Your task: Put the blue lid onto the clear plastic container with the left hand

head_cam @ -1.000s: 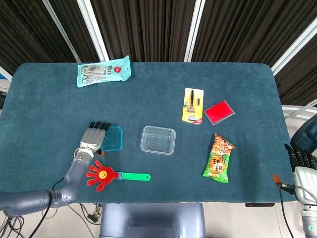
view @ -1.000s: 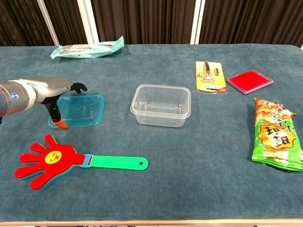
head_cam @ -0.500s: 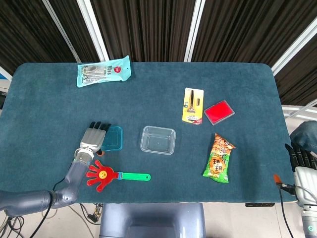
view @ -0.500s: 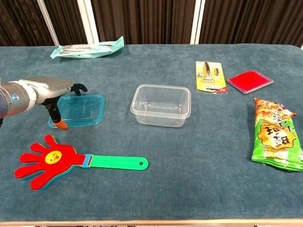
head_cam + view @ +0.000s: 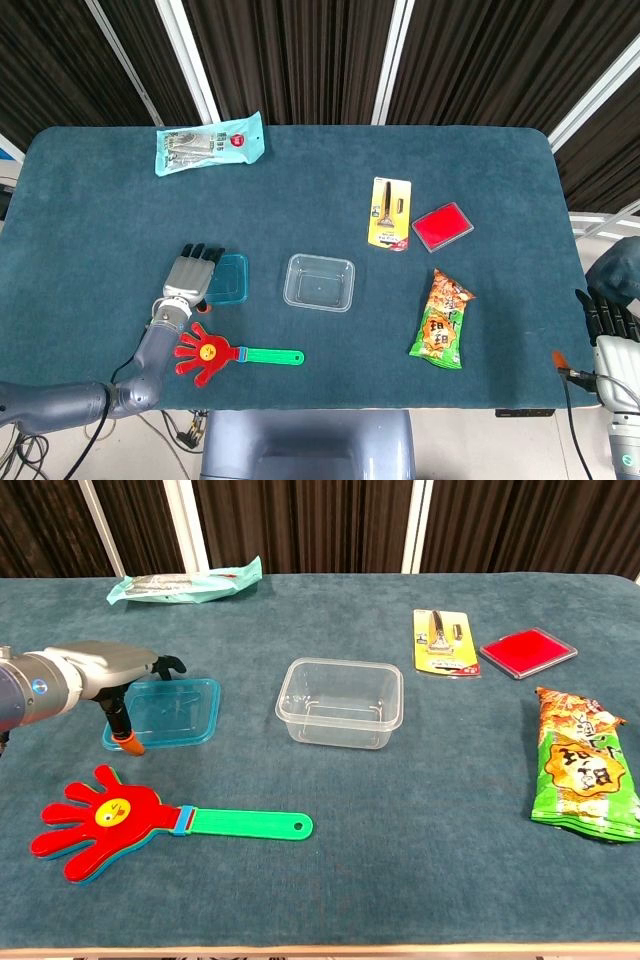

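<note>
Blue lid (image 5: pixel 165 713) flat on bench nr left edge; left hand (image 5: pixel 105 675) spread over it, no grip yet. Clear container (image 5: pixel 341 702) mid-bench, open-top for capping.

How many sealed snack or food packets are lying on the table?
2. A pale teal packet lies at the far left of the table; a green and orange snack bag lies near the right side, in front of the red pad.

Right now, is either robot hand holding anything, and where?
Nothing is lifted. The left robot hand sits over the blue lid at its left edge; a grip cannot be told.
</note>
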